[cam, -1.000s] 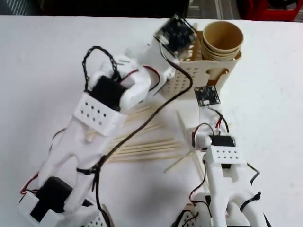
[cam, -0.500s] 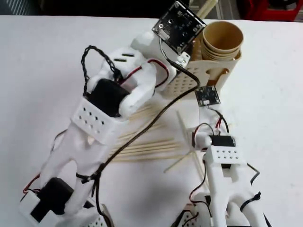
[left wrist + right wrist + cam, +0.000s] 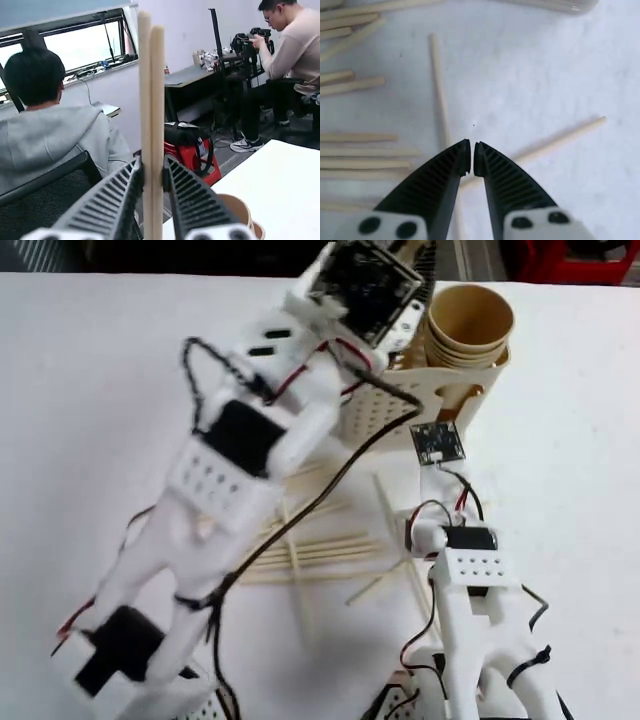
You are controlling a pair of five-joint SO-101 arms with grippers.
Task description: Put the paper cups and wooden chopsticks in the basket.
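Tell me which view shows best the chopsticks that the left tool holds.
The left wrist view: two chopsticks stand side by side, clamped between the jaws of the left tool. In the high view the left arm's camera board covers that grip, by the basket. The right wrist view looks at loose chopsticks on the table.

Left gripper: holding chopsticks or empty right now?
Holding. The left gripper is shut on two wooden chopsticks, pinched side by side between its jaws and sticking out well past the tips.

Paper cups (image 3: 472, 315) sit in the basket (image 3: 380, 418) (far side); chopsticks (image 3: 320, 550) lie on the table (image 3: 90, 390) before it.
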